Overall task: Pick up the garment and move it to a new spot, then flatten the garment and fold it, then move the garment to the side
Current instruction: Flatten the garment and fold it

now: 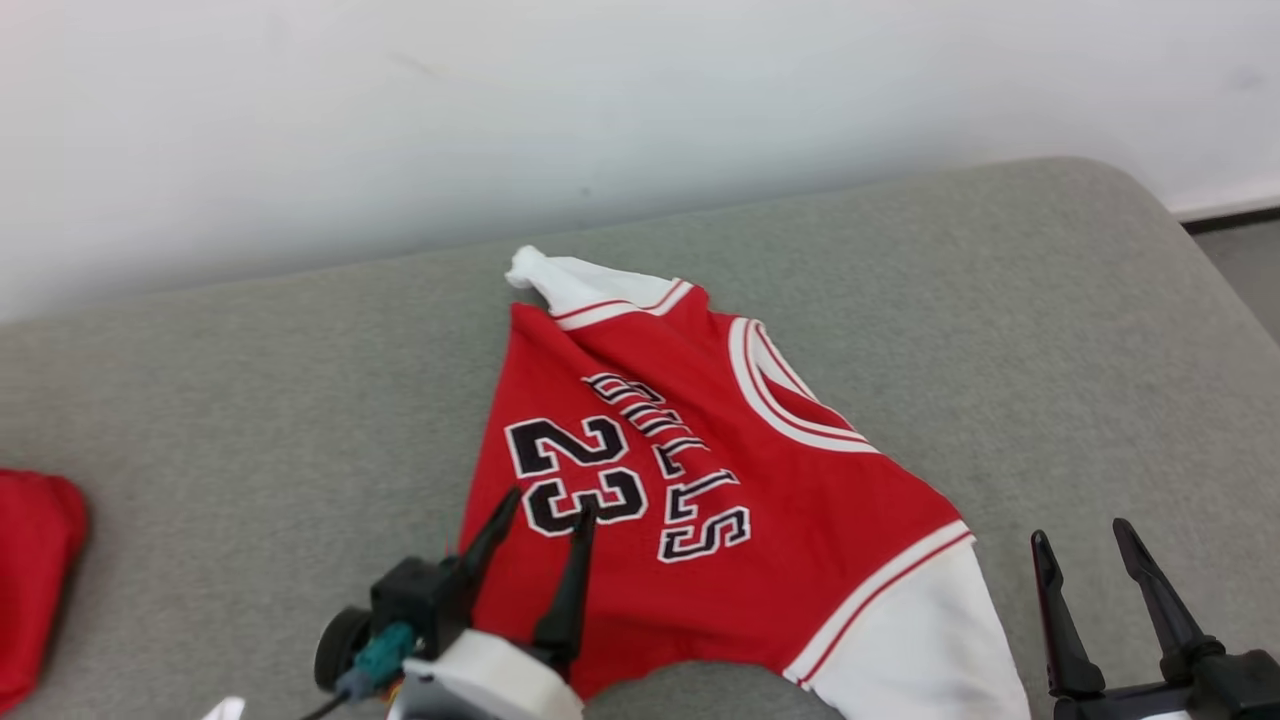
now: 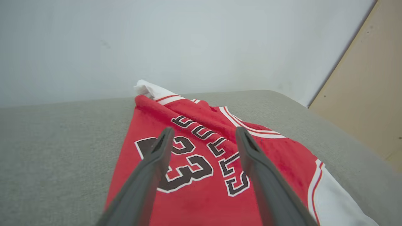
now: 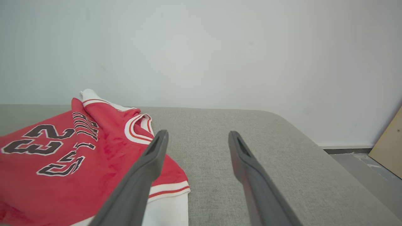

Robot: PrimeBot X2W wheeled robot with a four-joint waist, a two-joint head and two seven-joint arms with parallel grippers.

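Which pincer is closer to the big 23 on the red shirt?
Left. The left pincer hangs open right over the 23 on the red shirt; the right pincer is open past the white sleeve, above the grey cushion.

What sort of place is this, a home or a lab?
Probably a plain indoor test room; hard to say more. A red jersey lies on a grey fabric-covered pad, like a sofa seat or mattress, set against a bare white wall.
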